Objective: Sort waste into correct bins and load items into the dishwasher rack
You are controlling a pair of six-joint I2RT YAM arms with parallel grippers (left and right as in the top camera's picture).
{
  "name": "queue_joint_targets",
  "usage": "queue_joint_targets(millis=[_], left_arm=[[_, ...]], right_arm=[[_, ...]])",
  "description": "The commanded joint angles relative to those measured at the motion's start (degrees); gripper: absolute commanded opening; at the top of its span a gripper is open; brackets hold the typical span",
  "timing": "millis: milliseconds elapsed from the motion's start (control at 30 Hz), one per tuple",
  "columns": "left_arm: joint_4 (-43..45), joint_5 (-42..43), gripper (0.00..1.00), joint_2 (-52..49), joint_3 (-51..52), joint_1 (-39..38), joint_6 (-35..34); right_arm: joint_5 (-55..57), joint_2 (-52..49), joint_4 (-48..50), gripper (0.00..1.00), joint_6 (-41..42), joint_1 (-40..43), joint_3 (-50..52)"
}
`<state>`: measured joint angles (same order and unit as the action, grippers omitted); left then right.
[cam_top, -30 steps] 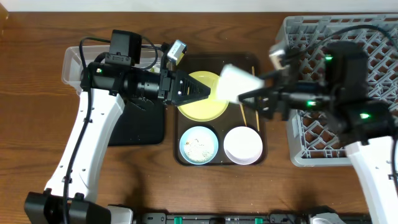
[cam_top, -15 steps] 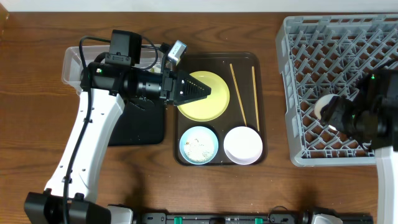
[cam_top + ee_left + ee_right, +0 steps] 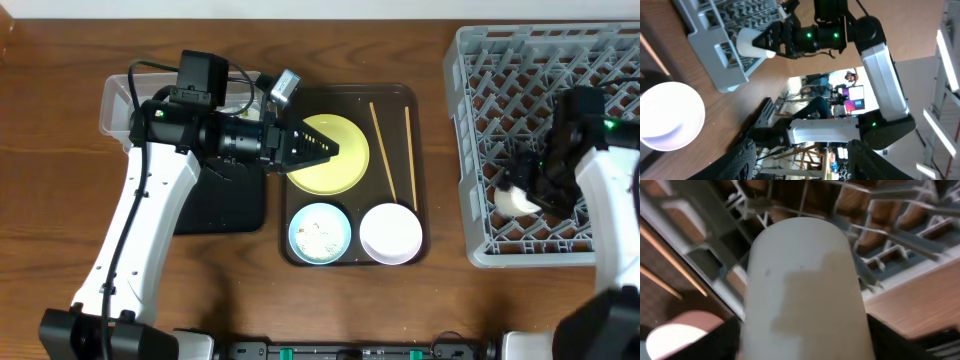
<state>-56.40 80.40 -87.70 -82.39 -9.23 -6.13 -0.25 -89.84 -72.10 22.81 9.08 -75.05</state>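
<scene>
Large square grey dishwasher rack (image 3: 520, 70) with a lattice of pegs fills the right of the frame. A small white cup (image 3: 513, 201) is tilted on its side over its lower-left cells. At centre, a round yellow plate (image 3: 335, 175) lies flat. Two thin wooden chopsticks (image 3: 381, 150) lie roughly parallel just to its right. Below the plate, a light-blue bowl (image 3: 293, 232) holds whitish rice-like scraps (image 3: 320, 232), and an empty white-pink bowl (image 3: 391, 232) sits beside it. A clear tub (image 3: 112, 105) stands at upper left, with a black tray (image 3: 230, 205) just below it.

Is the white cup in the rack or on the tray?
Within the rack outline, gripped by the right tool: the cup shows over its grid. Resting on pegs: cannot tell.
</scene>
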Motion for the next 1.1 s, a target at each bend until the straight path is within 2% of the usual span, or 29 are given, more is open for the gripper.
queue_joint_targets(millis=[0,100,333,433,500,567,667,733,900,967,1067], left_arm=[[-0.13,-2.95,0.62,0.11,-0.33,-0.11,0.52],[-0.13,-6.4,0.62,0.11,-0.33,-0.13,0.52],[-0.85,-19.12,0.61,0.11,-0.33,-2.75,0.33],[-3.39,-33.79,0.6,0.11,-0.33,-5.97,-1.51],[-5.6,-48.61,0.6,0.04,0.02,-9.64,-5.05],[-6.14,-59.32,0.6,0.04,1.25,-13.4,-9.31],[-4.92,-70.51,0.58,-0.35,3.85,-18.97,-16.17],[-2.54,-74.18,0.56,-0.94,6.45,-22.51,-20.63],[3.87,-75.6,0.54,-3.91,11.54,-28.55,-26.69],[4.87,-75.97,0.5,-4.96,11.78,-29.86,-27.21],[6.93,-76.0,0.5,-4.9,11.23,-30.4,-27.15]], right_arm=[[-1.53,-1.55,1.64,0.9,0.26,-0.87,-0.63],[-3.63,-0.63,3.32,0.95,-1.27,-0.85,-0.92],[-12.81,8.35,3.78,0.95,-5.27,-0.9,-1.05],[-15.5,13.27,4.0,0.97,-7.13,-0.9,-1.05],[-15.91,16.41,4.02,0.99,-7.21,-0.9,-1.05],[-15.91,18.78,3.96,0.99,-7.19,-0.92,-1.05],[-16.76,21.29,3.76,0.99,-7.19,-0.9,-1.03],[-16.76,22.12,3.74,0.99,-7.19,-0.92,-1.03],[-16.76,22.21,3.06,0.99,-7.19,-0.92,-1.03],[-16.76,22.23,2.8,0.99,-7.19,-0.92,-1.03],[-16.74,22.21,2.43,0.99,-7.21,-0.92,-1.03]])
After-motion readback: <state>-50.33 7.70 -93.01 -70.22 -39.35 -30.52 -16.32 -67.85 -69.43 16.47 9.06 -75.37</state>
